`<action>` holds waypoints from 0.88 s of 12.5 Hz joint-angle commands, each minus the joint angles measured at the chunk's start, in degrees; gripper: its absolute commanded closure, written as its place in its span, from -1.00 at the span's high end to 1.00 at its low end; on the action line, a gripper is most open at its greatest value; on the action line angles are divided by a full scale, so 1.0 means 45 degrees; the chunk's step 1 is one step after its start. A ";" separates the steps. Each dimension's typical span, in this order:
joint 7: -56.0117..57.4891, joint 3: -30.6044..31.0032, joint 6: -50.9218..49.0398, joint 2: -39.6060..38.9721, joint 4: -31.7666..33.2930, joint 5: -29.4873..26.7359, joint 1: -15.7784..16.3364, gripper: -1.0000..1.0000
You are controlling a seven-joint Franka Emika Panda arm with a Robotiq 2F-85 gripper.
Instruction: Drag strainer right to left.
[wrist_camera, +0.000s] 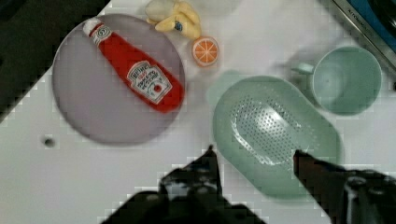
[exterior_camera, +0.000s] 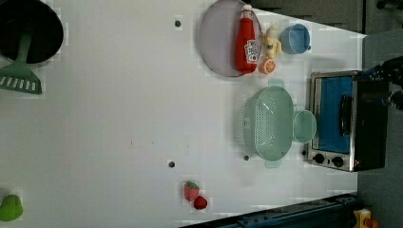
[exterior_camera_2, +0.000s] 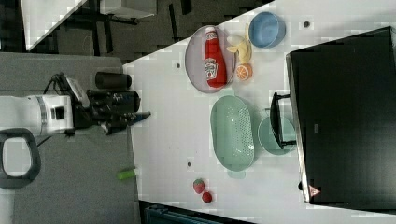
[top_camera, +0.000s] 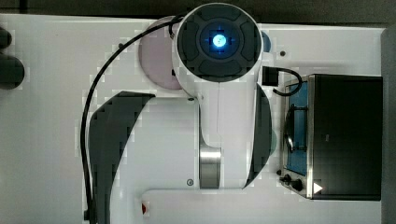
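Fingers [wrist_camera: 212,161] of mine spread wide, gripping nothing, hanging above the strainer [wrist_camera: 275,133], which sits on the bench [exterior_camera: 119,95] touching the mug [wrist_camera: 348,79] and beside the toaster oven [exterior_camera: 347,121] — drag not started, all of it left.

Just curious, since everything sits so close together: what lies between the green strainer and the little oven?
The pale green mug sits between the strainer and the toaster oven, clearest in the left view.
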State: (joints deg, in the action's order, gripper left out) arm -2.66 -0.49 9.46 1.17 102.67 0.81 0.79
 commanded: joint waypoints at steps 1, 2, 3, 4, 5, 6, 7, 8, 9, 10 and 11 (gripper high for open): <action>0.0510 -0.0672 -0.3064 0.5052 0.1686 0.0218 -0.0591 0.60; 0.0509 -0.0672 -0.3063 0.5048 0.1720 0.0218 -0.0591 0.82; 0.0505 -0.0672 -0.3043 0.5023 0.1839 0.0218 -0.0591 0.99; 0.0503 -0.0670 -0.3034 0.4932 0.2027 0.0217 -0.0590 1.00; 0.0491 -0.0663 -0.2980 0.4791 0.2287 0.0217 -0.0589 1.00; 0.0441 -0.0658 -0.2760 0.4610 0.2612 0.0212 -0.0588 1.00; 0.0425 -0.0649 -0.2361 0.4391 0.2998 0.0191 -0.0582 1.00; 0.0401 -0.0639 -0.1815 0.4159 0.3436 0.0188 -0.0580 1.00; 0.0392 -0.0641 -0.1162 0.3928 0.3920 0.0188 -0.0581 1.00; 0.0282 -0.0642 -0.0383 0.3699 0.4448 0.0185 -0.0581 1.00; -0.0080 -0.0642 0.0557 0.3458 0.5021 0.0182 -0.0581 1.00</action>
State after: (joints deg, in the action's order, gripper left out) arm -3.09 -3.59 11.14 19.16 121.08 1.81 -0.98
